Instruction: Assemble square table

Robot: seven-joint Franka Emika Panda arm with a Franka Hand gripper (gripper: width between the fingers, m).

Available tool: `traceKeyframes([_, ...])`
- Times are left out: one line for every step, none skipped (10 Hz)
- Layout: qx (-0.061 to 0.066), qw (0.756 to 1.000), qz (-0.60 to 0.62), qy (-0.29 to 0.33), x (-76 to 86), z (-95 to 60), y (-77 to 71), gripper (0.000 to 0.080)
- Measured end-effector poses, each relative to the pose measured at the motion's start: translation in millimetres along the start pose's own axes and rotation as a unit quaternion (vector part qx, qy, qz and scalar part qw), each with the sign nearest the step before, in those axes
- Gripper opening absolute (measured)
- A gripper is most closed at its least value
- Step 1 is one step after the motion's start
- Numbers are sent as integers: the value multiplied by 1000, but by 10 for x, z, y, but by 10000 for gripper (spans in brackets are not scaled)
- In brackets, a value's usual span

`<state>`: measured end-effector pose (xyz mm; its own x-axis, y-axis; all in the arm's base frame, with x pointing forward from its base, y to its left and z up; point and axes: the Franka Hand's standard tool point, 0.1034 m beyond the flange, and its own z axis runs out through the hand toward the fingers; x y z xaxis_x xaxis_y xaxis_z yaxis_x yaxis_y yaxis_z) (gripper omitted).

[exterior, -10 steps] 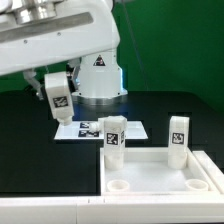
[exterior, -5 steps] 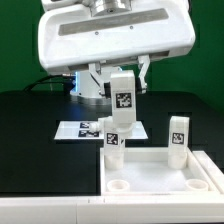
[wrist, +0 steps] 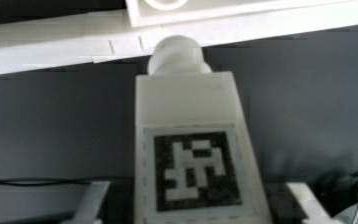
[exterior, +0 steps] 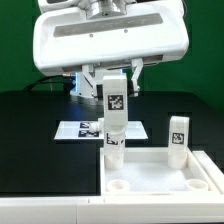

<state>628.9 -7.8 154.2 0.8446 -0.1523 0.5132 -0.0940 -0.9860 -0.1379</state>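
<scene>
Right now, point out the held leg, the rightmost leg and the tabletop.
Held leg (exterior: 115,100): exterior view, on its tag.
Leg at the exterior view's right (exterior: 178,139): exterior view, on its tag.
Tabletop (exterior: 160,172): exterior view, bare middle.

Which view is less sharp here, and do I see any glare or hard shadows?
Wrist view: the held leg fills the frame and looks soft, its tag edges blurred. Exterior view: sharper and evenly lit; the white slab is bright with little surface detail, no hard shadows visible.

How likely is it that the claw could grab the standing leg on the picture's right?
Probably not: the claw is shut on a second leg, so its jaws are full. The leg at the exterior view's right stands with nothing above it.
</scene>
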Motion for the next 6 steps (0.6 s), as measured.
traceKeyframes([7, 1000, 19, 1, -59, 74, -250, 284])
traceKeyframes([14, 1000, 16, 3, -132, 168, -512, 284])
traceKeyframes([16, 999, 26, 14, -199, 212, -743, 284])
traceKeyframes([16, 999, 25, 15, -252, 208, -905, 284])
traceKeyframes([6, 1000, 20, 16, -223, 214, -795, 284])
traceKeyframes([3, 1000, 26, 17, -215, 218, -743, 284])
